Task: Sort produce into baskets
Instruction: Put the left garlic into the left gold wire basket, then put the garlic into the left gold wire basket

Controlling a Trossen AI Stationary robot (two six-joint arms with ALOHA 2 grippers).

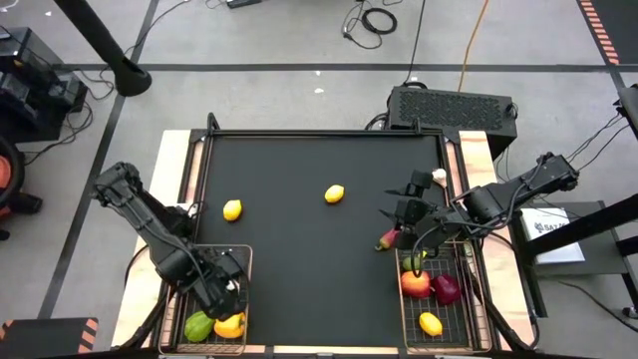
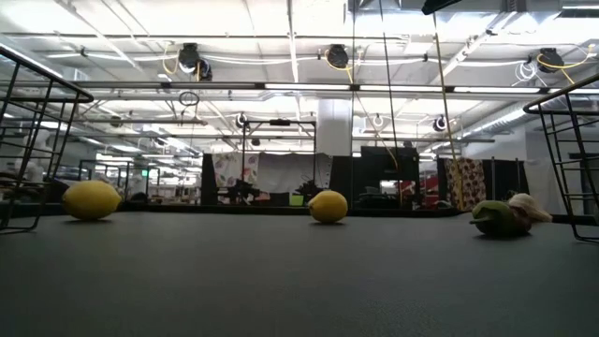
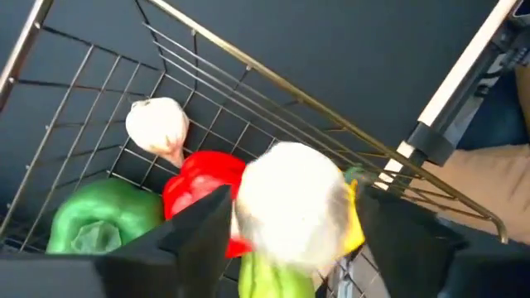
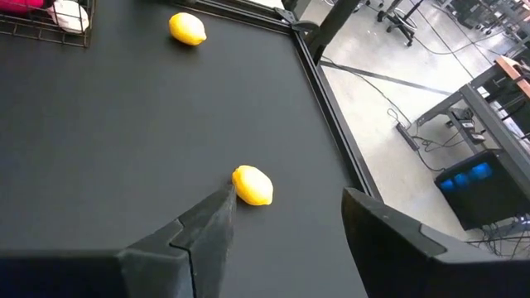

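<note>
My left gripper point(image 1: 225, 291) hangs over the left basket point(image 1: 242, 261), pointing down. A white garlic bulb point(image 3: 290, 207) shows blurred between its fingers. Below it in the basket lie a green pepper point(image 3: 103, 215), a red pepper point(image 3: 199, 186), a yellow pepper point(image 1: 230, 325) and another garlic bulb point(image 3: 157, 124). My right gripper point(image 1: 402, 211) stands open above the table beside the right basket point(image 1: 469, 299), its fingers point(image 4: 207, 223) apart, with a lemon point(image 4: 252, 185) lying beyond them. A second lemon point(image 1: 232, 209) rests on the mat farther left. My left gripper has the garlic bulb between its two fingers, which come from above over the basket. A strip of yellow pepper point(image 3: 354, 228) shows between the bulb and one finger point(image 3: 397, 236). Whether the other finger point(image 3: 203, 223) touches the bulb I cannot tell.
The right basket holds a red apple point(image 1: 415, 284), a dark red piece point(image 1: 449, 289), a lemon point(image 1: 431, 323) and a green piece point(image 1: 414, 262). A dark reddish piece with a green stem point(image 1: 387, 239) lies on the mat by that basket's far left corner. The black mat point(image 1: 309, 269) has one of its two lemons near the middle.
</note>
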